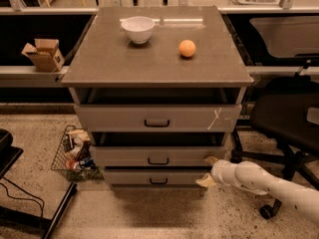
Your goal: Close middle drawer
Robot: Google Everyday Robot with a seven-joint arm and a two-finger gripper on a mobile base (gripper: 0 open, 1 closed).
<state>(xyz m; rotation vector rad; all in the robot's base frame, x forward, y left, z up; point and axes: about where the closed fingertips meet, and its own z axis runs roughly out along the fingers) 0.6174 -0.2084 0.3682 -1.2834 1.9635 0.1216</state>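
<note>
The middle drawer (124,156) is a wide plain grey front with a small dark handle (158,161). It stands out a little from the cabinet, with a dark gap above it. My gripper (208,171) is at the right end of this drawer's front, low on the cabinet's right side. Its pale fingertips (212,160) are spread apart, one at the middle drawer's right corner and one by the bottom drawer's right end. It holds nothing. The white arm (259,180) reaches in from the lower right.
The top drawer (119,117), marked with white scratches, is also pulled out. The bottom drawer (129,177) sits below. A white bowl (138,29) and an orange (187,48) rest on the cabinet top. A wire basket (72,153) stands left, a black chair (284,118) right.
</note>
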